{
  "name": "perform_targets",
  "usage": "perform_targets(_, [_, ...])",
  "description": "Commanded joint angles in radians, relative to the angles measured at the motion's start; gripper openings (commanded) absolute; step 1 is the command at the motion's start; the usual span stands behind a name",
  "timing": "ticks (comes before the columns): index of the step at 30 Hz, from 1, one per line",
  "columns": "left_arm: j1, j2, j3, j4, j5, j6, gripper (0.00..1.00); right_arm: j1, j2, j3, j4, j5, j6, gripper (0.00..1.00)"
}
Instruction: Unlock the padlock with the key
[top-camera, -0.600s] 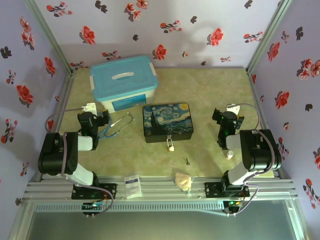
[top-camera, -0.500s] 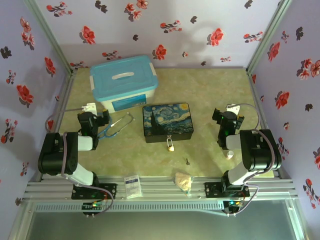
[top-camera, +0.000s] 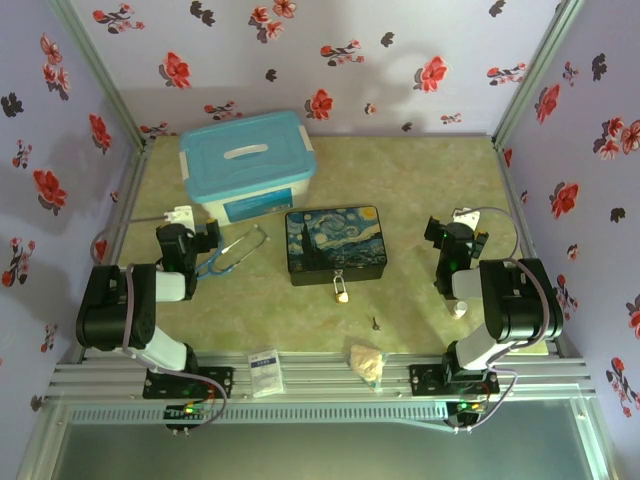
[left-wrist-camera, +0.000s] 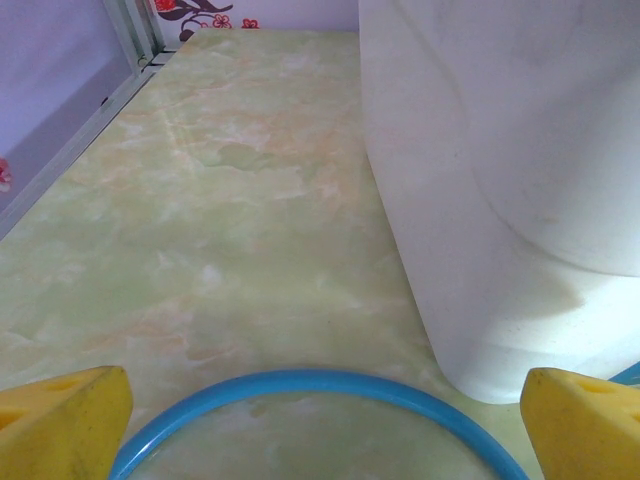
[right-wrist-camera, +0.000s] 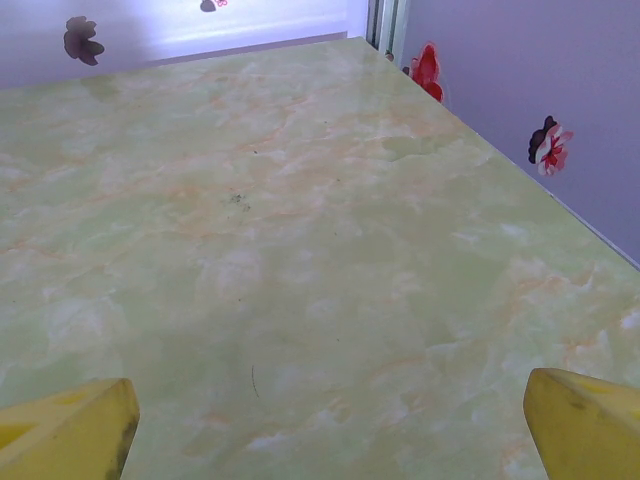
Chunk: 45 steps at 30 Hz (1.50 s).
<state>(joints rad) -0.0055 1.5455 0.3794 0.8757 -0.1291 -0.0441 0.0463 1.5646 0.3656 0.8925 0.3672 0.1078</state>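
So, nothing done yet. My left gripper (left-wrist-camera: 320, 432) and right gripper (right-wrist-camera: 330, 425) both gape wide, empty. The padlock (top-camera: 342, 291) sits at the painted box's (top-camera: 335, 238) 6 o'clock edge; the key (top-camera: 375, 323) lies at the padlock's 5 o'clock, apart, untouched. Pickup, insertion, turning all remain.

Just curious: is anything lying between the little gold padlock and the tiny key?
No. In the top view, the stretch of table between padlock and key is bare.

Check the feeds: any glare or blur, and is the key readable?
Top view: evenly lit, soft; the key is a tiny dark speck, the padlock legible. Left wrist: the white bin looms close, washed out. Right wrist: glare on the table at its far edge.
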Motion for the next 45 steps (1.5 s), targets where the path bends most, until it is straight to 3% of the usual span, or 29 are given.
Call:
perform_targets(1, [0.007, 0.0, 0.014, 0.01, 0.005, 0.024, 1.0, 0.004, -0.008, 0.001, 0.026, 0.024, 0.013, 0.99])
perform_targets(27, [0.009, -0.009, 0.005, 0.023, 0.007, 0.018, 1.0, -0.003, -0.013, -0.004, 0.035, 0.007, 0.017, 0.99])
perform_targets(33, [0.01, -0.169, 0.039, -0.164, -0.021, 0.018, 1.0, 0.001, -0.095, -0.004, -0.032, -0.022, -0.002, 0.99])
perform_targets(37, [0.011, -0.261, -0.009, -0.141, -0.063, -0.022, 1.0, 0.001, -0.191, -0.018, -0.101, -0.015, 0.006, 0.99])
perform_targets(39, [0.011, -0.32, -0.03, -0.136, -0.07, -0.045, 1.0, 0.003, -0.258, -0.017, -0.166, -0.027, 0.015, 0.99])
perform_targets(42, [0.012, -0.441, -0.022, -0.213, -0.079, -0.096, 1.0, 0.001, -0.418, 0.046, -0.458, -0.027, 0.143, 0.99])
perform_targets(45, [0.013, -0.566, 0.036, -0.418, -0.066, -0.305, 1.0, -0.003, -0.541, 0.112, -0.739, -0.119, 0.272, 0.99])
